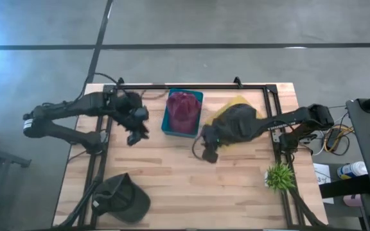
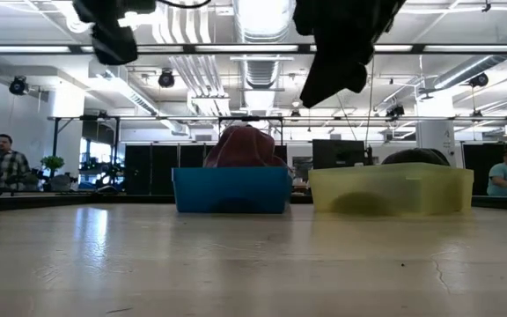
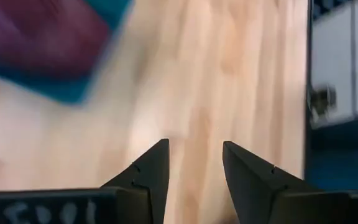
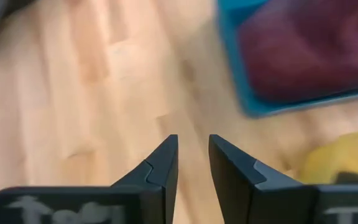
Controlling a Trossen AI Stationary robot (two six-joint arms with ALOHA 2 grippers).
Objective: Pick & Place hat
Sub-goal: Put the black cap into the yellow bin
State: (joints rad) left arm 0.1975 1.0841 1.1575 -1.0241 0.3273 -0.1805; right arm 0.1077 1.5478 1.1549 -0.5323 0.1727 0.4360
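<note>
A maroon hat (image 1: 183, 110) sits in a blue bin (image 1: 166, 122) at the table's far middle, also seen in the low view (image 2: 243, 148). A dark green cap (image 1: 122, 196) lies flat on the table near its near-left corner. A dark rounded hat (image 2: 416, 157) shows above the rim of a yellow bin (image 2: 390, 189). My left gripper (image 1: 135, 135) hovers open left of the blue bin, with nothing between its fingers (image 3: 194, 146). My right gripper (image 1: 209, 154) hovers just near of the blue bin, its fingers slightly apart and empty (image 4: 193, 138).
The yellow bin (image 1: 236, 102) stands right of the blue bin, largely covered by my right arm. A small green plant (image 1: 279, 176) stands near the table's right edge. A black frame rail (image 1: 191, 86) runs along the far edge. Bare wood lies across the near middle.
</note>
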